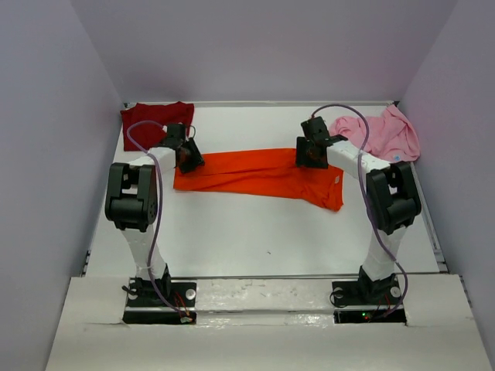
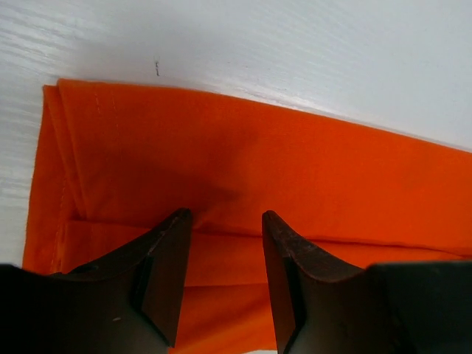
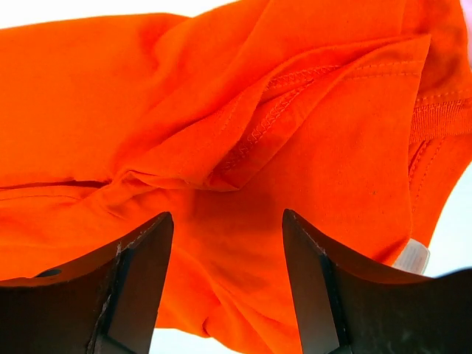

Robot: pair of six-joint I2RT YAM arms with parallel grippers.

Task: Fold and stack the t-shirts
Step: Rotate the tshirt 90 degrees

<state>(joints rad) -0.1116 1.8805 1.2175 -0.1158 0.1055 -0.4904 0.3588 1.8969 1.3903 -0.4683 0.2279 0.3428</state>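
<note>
White tabletop [image 1: 255, 239] lies under the long, half-folded bright orange cloth t-shirt [image 1: 255, 174], stretched directly beneath my left pincer [image 2: 227, 214] and right pincer [image 3: 227, 214], both spread apart and empty over its ends, so I judge the fold midway, next calling for nipping both ends.

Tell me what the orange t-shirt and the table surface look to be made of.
The orange t-shirt: soft knit cloth, likely cotton, matte; stitched hems and limp folds show. The table: hard white board, probably painted, faintly glossy; fine streaks run across it.
</note>
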